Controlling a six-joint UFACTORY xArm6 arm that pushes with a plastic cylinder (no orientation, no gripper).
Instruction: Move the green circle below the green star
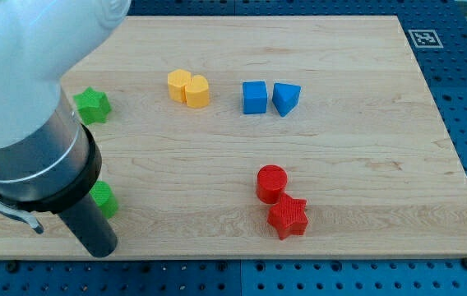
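Green star (92,105): it lies near the view's left edge of the wooden board (357,205), partly behind the arm (28,123).
Green circle (104,200): it is below the green star in the view, half hidden by the dark rod (90,226); its shape cannot be made out well.
My tip (102,252): it is at the view's bottom left, just below the green circle.
Fingers: the arm has none, only the rod, so nothing is grasped.
Yellow blocks (188,87): two, touching, at the view's top centre.
Blue cube (254,97) and blue triangle (285,99): just beside each other.
Red cylinder (271,182) and red star (287,216): touching, at the view's lower right.
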